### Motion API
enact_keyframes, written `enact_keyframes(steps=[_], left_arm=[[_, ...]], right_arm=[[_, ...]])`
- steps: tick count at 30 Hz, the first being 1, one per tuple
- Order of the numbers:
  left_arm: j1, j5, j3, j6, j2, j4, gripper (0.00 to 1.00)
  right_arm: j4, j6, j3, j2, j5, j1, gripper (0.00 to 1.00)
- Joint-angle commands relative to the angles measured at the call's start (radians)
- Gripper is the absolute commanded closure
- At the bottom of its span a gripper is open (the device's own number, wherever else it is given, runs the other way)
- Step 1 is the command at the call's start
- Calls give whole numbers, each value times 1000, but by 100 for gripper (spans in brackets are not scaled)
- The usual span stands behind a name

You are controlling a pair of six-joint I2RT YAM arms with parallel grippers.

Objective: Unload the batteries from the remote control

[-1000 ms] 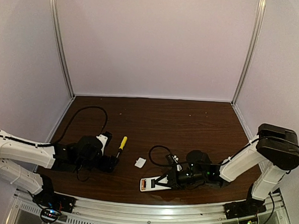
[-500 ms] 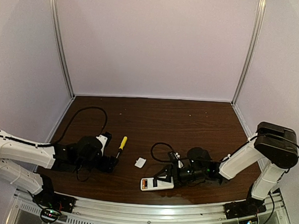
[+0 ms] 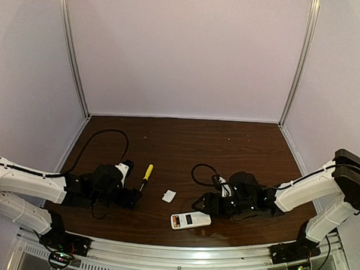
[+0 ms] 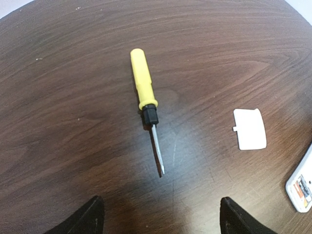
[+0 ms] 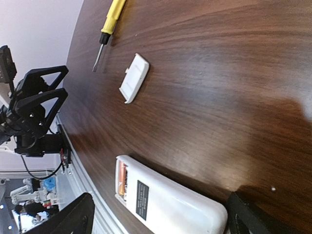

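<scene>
The remote control [image 3: 190, 220] lies flat by the surface's [image 3: 185, 147] near edge, an orange-red battery [image 5: 120, 178] showing in its open left end. The right hand [image 5: 160, 196] stands wide at the remote's right end, holding nothing. The left hand [image 4: 161, 201] gapes wide, empty, near the yellow-handled screwdriver [image 4: 144, 97]. A white cover [image 4: 250, 128] lies between screwdriver and remote.

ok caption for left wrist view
Yellow screwdriver and white cover apart on a wood table, remote peeking in at right

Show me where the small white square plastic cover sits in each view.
Top external: the small white square plastic cover lies low centre.
Left wrist: cover right of centre.
Right wrist: cover upper left.
Shared landmark: the yellow-handled metal screwdriver, near it in all three.
</scene>
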Motion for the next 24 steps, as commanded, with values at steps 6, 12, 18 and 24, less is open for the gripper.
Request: enact_keyframes(steps=[6,12,18,24], left_arm=[[24,33,-7,7,26,19,17],[34,73,36,27,96,67,23],[50,76,115,44,220,64,32],[62,49,188,46,332,33,42]], right_arm=[[-382,-126,6,-109,263,-8,0],[-499,-162,9,-206,362,-8,0],[-528,-180,5,-274,406,-7,0],[-548,-192,-3,-319,416,-8,0]])
